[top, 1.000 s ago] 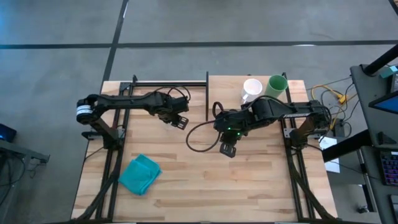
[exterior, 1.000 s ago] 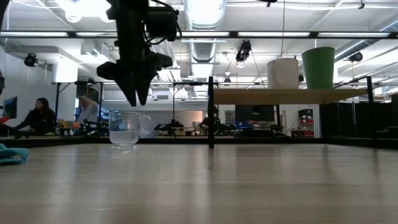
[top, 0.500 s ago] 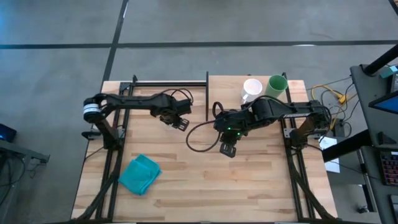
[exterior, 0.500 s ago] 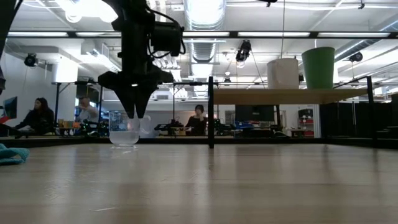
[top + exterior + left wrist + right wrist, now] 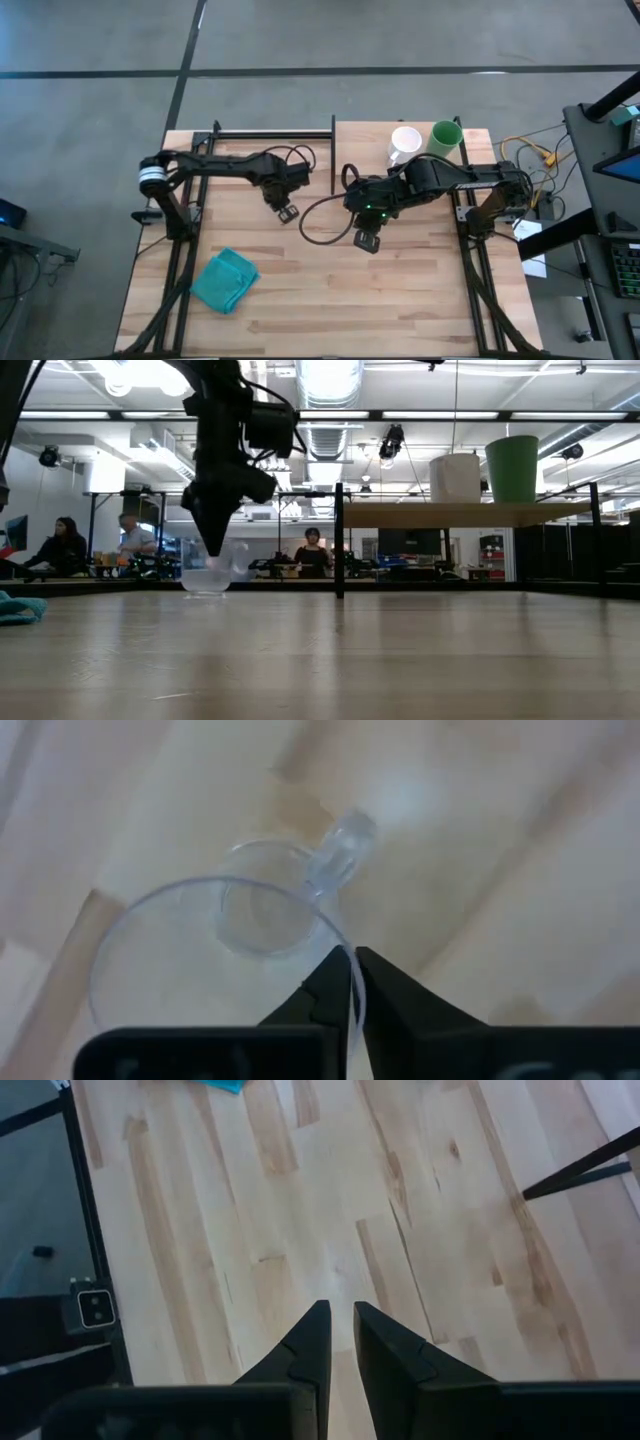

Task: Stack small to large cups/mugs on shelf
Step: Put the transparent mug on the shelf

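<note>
A small clear glass cup (image 5: pixel 230 920) with a handle (image 5: pixel 340 850) stands upright on its base on the tabletop, left of centre, also in the low view (image 5: pixel 207 575). My left gripper (image 5: pixel 285 210) reaches down onto it and is shut on its rim. A white mug (image 5: pixel 405 142) and a green cup (image 5: pixel 445 137) stand side by side on the raised shelf (image 5: pixel 400 514) at the far right. My right gripper (image 5: pixel 365 242) hangs over the bare table's middle, a narrow gap between its fingers (image 5: pixel 340 1330), nothing in it. My left gripper pinches the glass cup's rim wall (image 5: pixel 352 960) on the side next to the handle, one finger inside the cup and one outside. The fingers (image 5: pixel 214 545) come from above, pointing down. The cup stands upright with its base on the table.
A crumpled teal cloth (image 5: pixel 224 279) lies on the near left of the table. Black shelf posts (image 5: pixel 339 540) rise at the table's middle far side. A dark cable loops above the table by the right arm (image 5: pixel 320 225). People sit in the room beyond the table.
My left gripper has come down and a little toward the table's near edge onto the glass cup. Its fingers, spread a second ago, have shut on the cup's rim. The cup stays on the table.
</note>
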`<act>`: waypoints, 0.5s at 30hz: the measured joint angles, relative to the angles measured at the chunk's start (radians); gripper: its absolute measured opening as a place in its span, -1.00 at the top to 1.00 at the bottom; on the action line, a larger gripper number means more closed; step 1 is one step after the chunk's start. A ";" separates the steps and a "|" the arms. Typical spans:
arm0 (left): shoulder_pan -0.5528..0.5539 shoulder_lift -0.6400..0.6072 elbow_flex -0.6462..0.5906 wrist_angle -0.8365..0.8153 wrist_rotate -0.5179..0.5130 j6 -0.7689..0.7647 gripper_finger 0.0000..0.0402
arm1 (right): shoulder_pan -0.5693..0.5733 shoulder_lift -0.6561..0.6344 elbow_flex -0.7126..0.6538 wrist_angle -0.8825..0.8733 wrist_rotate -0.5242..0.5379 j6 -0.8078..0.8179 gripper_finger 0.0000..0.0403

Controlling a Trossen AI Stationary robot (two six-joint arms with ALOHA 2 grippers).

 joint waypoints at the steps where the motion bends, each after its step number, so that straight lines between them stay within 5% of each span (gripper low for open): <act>1: -0.006 -0.007 0.003 -0.009 0.011 0.054 0.99 | 0.000 0.000 0.000 0.001 0.000 -0.003 0.79; 9: -0.086 -0.062 0.033 -0.125 0.015 0.634 1.00 | 0.000 0.000 0.000 0.000 0.000 -0.036 0.79; 15: -0.145 -0.135 0.065 -0.123 -0.003 0.688 1.00 | -0.001 0.000 0.000 0.000 0.001 -0.065 0.79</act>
